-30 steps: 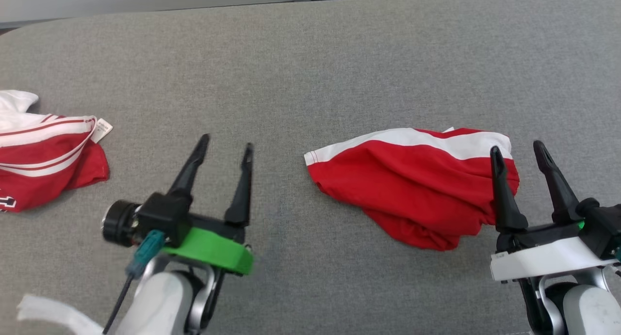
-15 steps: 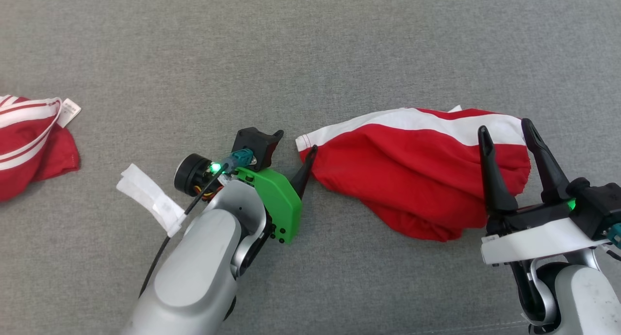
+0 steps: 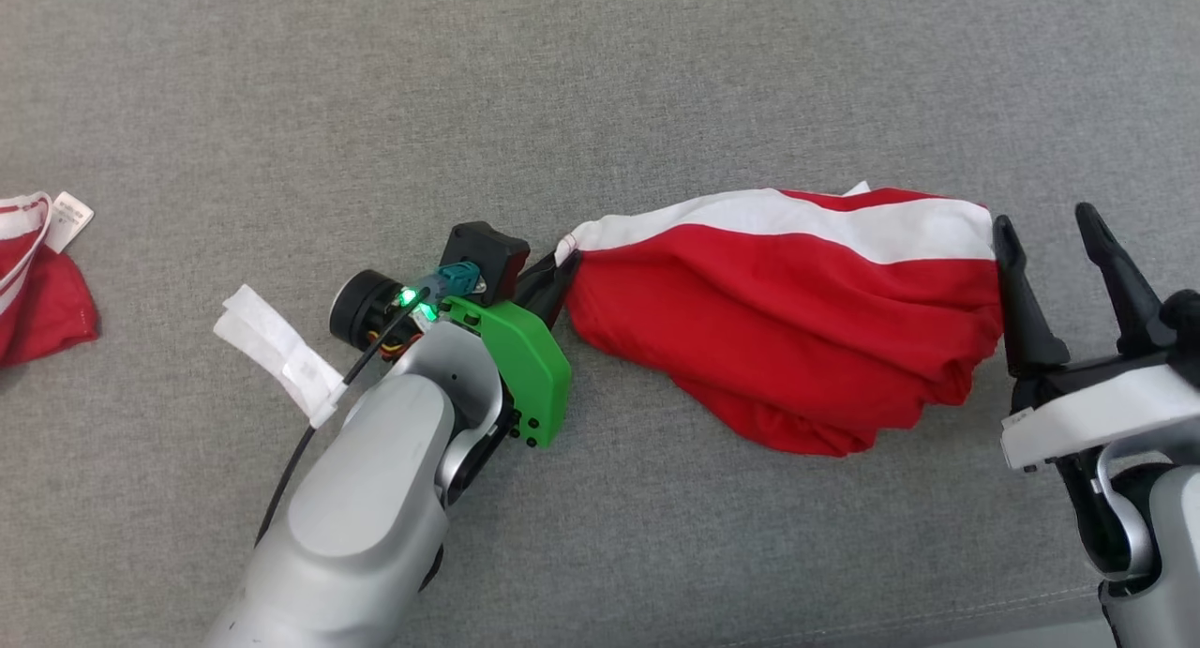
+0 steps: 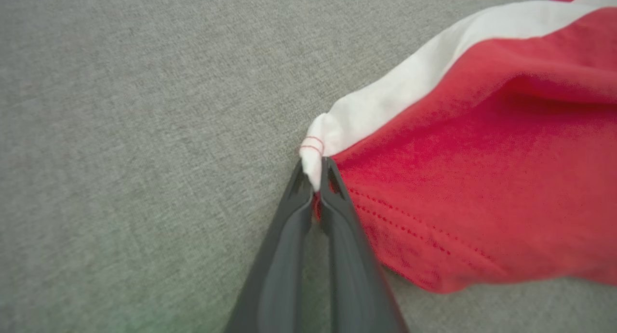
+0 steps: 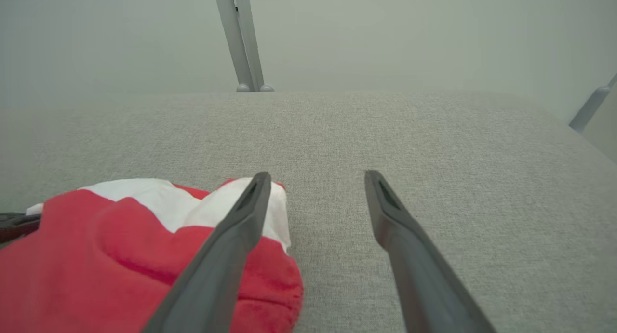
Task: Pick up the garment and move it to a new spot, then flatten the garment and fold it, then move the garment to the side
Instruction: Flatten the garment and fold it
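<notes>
– Garment (image 3: pixel 778 320), position?
– Crumpled, red with a white band, on the grey padded surface (image 3: pixel 656 85), centre-right.
– Left gripper (image 4: pixel 313 171)?
– Pinched tight on the white hem corner.
– Right gripper (image 3: pixel 1045 218)?
– Fingers spread wide, holding nothing, just beside the opposite end.
– Other?
– Second red-and-white cloth (image 3: pixel 37 292) at far left, well apart.

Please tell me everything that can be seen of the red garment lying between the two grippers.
The garment is soft red cloth with a broad white band along its far edge and stitched hems. It lies crumpled on the grey cloth surface. The left gripper, jaws shut, pinches its white left corner. The right gripper, jaws open, stands at its right end; whether it touches, I cannot tell.
</notes>
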Robot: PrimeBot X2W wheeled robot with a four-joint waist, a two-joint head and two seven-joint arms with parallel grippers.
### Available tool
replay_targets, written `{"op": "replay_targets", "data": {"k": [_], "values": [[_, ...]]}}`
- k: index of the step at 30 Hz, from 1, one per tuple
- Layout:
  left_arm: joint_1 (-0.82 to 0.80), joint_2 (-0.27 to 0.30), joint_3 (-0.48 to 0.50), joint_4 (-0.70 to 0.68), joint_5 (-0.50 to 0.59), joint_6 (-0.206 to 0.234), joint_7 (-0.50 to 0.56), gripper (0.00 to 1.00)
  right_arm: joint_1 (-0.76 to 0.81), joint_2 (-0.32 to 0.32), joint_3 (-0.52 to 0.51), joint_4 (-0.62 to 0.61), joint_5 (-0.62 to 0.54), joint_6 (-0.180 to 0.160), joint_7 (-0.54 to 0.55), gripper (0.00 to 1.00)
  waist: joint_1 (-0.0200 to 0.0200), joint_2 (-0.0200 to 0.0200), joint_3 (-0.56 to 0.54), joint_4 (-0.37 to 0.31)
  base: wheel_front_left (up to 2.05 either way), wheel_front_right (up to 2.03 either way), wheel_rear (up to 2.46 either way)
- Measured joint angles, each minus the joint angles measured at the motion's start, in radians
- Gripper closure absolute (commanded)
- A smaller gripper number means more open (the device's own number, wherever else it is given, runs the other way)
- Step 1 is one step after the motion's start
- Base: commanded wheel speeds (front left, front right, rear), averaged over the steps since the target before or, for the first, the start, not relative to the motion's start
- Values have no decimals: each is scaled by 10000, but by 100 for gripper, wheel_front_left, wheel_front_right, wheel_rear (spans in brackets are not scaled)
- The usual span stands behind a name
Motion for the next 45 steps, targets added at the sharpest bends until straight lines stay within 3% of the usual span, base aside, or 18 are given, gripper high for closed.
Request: {"op": "replay_targets", "data": {"k": [8,9,11,20,27,36,41,45], "values": [[-119,-82,-92,-6,2,-2,-537,100,-604,-976,1195,359,729,0,1070,0,0,0,294,261,0,0,0],[-120,-84,-90,-4,10,12,-671,100,-603,-1051,1269,382,794,2,1189,28,0,0,310,294,0,0,0],[-118,-77,-52,-10,13,81,-965,100,-602,-1093,1333,360,1083,2,1352,100,0,0,313,341,0,0,0],[231,487,562,-1285,102,652,-2633,100,-557,-1404,886,-600,1112,6,966,100,0,0,-89,375,0,0,0],[490,1335,1185,-4195,481,1413,-3279,100,-1257,-1499,412,-2008,610,13,690,100,0,0,-775,381,0,0,0],[389,2472,2057,-8115,930,2088,-2383,100,-2499,-1822,98,-3346,336,15,1390,100,0,0,-1902,367,0,0,0],[227,2686,2266,-8602,696,2104,-1764,100,-2975,-1923,163,-3289,527,17,1664,100,0,0,-2244,348,0,0,0],[-321,2612,2278,-8220,234,1864,-1532,100,-3633,-2082,293,-2853,861,17,1793,100,0,0,-2082,337,0,0,0]]}}
